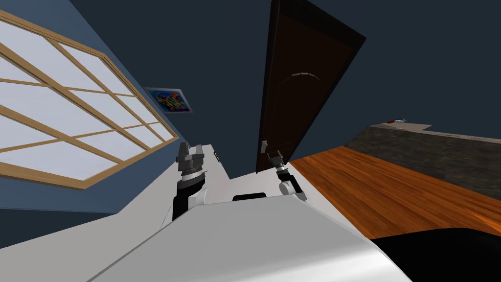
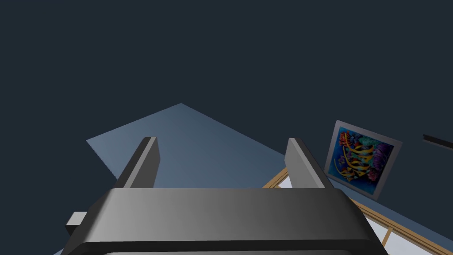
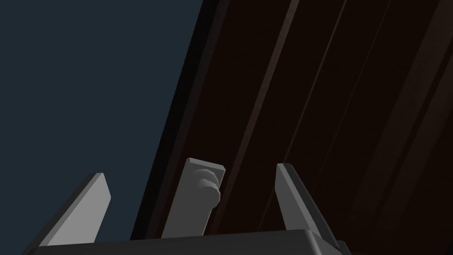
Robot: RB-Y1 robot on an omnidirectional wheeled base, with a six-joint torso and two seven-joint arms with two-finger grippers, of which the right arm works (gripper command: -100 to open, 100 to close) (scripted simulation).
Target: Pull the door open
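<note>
A dark brown door (image 1: pixel 303 93) stands in the dark blue wall ahead of me. Its light grey handle (image 1: pixel 264 146) sits on a grey plate near the door's left edge. In the right wrist view the handle (image 3: pixel 201 195) lies between the fingers of my right gripper (image 3: pixel 190 201), which is open and not touching it. The right gripper (image 1: pixel 274 157) is just below and right of the handle in the head view. My left gripper (image 1: pixel 190 151) is raised to my left, open and holding nothing, as the left wrist view (image 2: pixel 221 161) shows.
A large window with a light wooden frame (image 1: pixel 73 117) fills the left wall, with a small colourful picture (image 1: pixel 169 100) beside it. Orange wooden floor (image 1: pixel 391 186) and a dark stone counter (image 1: pixel 430 147) lie to the right.
</note>
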